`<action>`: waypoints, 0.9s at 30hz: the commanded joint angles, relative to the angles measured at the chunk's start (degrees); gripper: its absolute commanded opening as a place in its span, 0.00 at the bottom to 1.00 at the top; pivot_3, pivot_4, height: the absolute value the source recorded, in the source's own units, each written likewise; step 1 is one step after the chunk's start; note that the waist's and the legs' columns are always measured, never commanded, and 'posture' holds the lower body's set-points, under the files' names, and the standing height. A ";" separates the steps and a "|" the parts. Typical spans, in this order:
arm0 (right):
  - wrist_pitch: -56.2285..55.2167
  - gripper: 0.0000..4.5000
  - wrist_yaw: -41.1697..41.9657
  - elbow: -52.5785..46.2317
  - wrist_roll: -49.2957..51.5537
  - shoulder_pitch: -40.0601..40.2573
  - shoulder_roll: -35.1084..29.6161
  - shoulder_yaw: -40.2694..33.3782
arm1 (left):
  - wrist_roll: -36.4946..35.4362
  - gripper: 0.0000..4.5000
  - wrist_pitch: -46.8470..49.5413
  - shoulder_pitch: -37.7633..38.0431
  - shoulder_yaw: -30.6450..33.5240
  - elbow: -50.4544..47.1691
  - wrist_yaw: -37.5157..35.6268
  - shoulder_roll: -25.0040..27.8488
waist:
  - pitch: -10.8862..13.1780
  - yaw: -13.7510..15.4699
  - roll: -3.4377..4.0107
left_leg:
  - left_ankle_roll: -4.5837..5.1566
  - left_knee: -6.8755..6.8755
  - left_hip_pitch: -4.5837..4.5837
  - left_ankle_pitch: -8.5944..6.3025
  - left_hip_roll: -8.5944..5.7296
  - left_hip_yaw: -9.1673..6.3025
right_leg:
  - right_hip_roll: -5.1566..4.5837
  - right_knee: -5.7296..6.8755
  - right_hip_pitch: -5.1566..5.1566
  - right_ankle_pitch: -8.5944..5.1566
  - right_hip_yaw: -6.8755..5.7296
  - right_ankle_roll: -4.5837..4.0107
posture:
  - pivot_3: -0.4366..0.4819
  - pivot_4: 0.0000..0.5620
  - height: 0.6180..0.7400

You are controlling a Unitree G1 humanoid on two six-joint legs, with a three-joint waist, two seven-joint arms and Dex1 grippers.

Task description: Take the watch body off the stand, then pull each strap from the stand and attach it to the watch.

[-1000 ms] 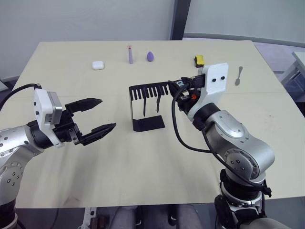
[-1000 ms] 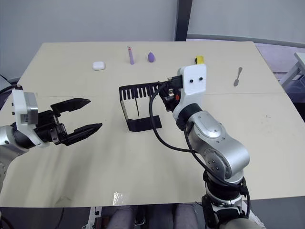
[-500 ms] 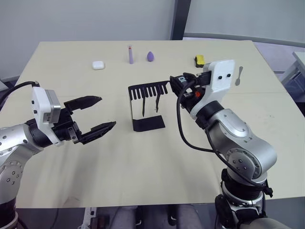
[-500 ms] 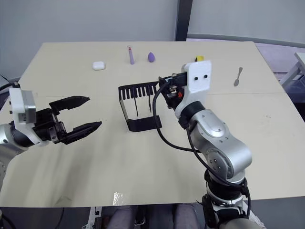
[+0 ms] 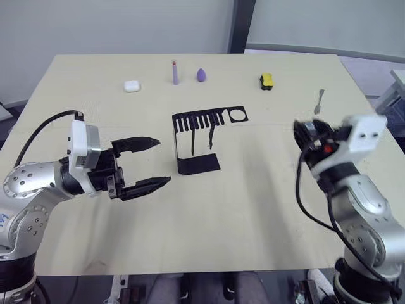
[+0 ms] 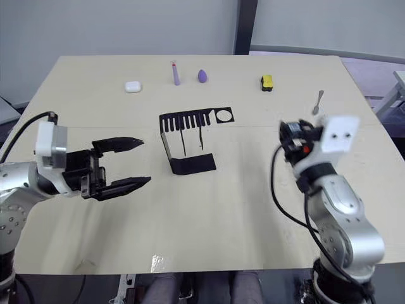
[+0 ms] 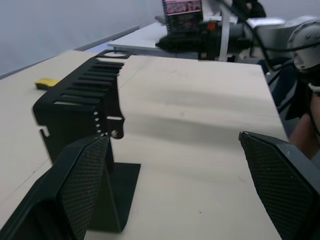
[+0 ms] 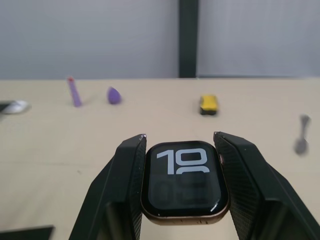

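Gripping the watch body (image 8: 184, 188) by its edges in my right hand (image 8: 180, 145), it could slip; my left hand (image 5: 147, 163) gapes beside the stand (image 5: 197, 130), where a clumsy pull on a strap (image 5: 211, 136) might tip it.

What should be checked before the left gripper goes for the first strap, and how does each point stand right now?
1. Watch body clamped squarely in the right gripper: ok.
2. Watch off the stand, round hole vacant: ok.
3. Both straps hanging from the comb: ok.
4. Left gripper open and holding nothing: ok.
5. Left gripper lined up on a strap: not ok, it sits short of the stand.
6. Watch's strap slots facing outward: cannot tell.
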 commanded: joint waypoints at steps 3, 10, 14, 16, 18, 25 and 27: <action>-18.80 0.38 12.15 10.49 -7.39 14.98 -3.11 5.25 | -0.45 1.00 -0.60 -0.13 -1.79 -3.01 -0.99 -0.18 | 0.02 -0.45 0.03 | 0.01 -0.02 0.05 0.01 -0.01 0.09 | 0.00 0.01 0.00 0.00 0.09 0.00 | 0.48 0.27 1.00; -29.39 0.38 17.89 23.97 -6.44 16.07 -1.09 4.35 | 3.89 1.00 -3.53 1.22 -4.38 -2.51 -2.92 0.14 | 0.00 -0.18 0.00 | -0.04 0.03 0.20 -0.02 0.14 0.23 | 0.08 0.06 0.02 0.00 0.21 0.00 | 0.48 0.27 1.00; -32.95 0.38 19.17 30.67 -6.58 10.71 -2.00 4.03 | 4.46 1.00 -3.44 0.50 -4.73 -1.71 -3.12 -0.14 | -0.03 -0.18 -0.04 | -0.08 0.06 0.20 -0.06 0.16 0.22 | 0.08 0.03 0.04 0.01 0.23 -0.03 | 0.48 0.27 1.00; -33.66 0.38 19.47 33.60 -7.20 8.20 -2.63 4.41 | 4.70 1.00 -3.53 0.19 -5.09 -1.46 -3.19 -0.37 | -0.03 -0.18 -0.04 | -0.10 0.07 0.20 -0.06 0.19 0.20 | 0.08 0.04 0.03 0.01 0.23 -0.03 | 0.48 0.27 1.00; -34.15 0.38 20.08 35.93 -7.39 6.67 -3.09 4.81 | 5.15 1.00 -4.32 -0.04 -5.30 -1.29 -3.07 -0.89 | -0.03 -0.14 -0.04 | -0.09 0.08 0.20 -0.06 0.19 0.20 | 0.08 0.06 0.03 0.02 0.23 -0.04 | 0.48 0.27 1.00; -34.41 0.38 22.25 42.49 -7.05 2.46 -4.95 5.04 | 6.14 1.00 -5.94 1.42 -4.92 -0.88 -3.38 -1.55 | -0.16 -0.17 -0.25 | -0.09 0.18 0.20 -0.06 0.27 0.19 | 0.11 0.06 0.10 0.02 0.20 -0.06 | 0.48 0.27 1.00; -35.68 0.60 24.40 42.82 -7.56 2.19 -6.67 5.58 | 5.75 1.00 -4.86 1.98 -4.82 -1.00 -4.52 -0.06 | -0.17 -0.15 -0.28 | -0.08 0.19 0.20 -0.06 0.28 0.19 | 0.10 0.07 0.10 0.02 0.20 -0.07 | 0.48 0.27 1.00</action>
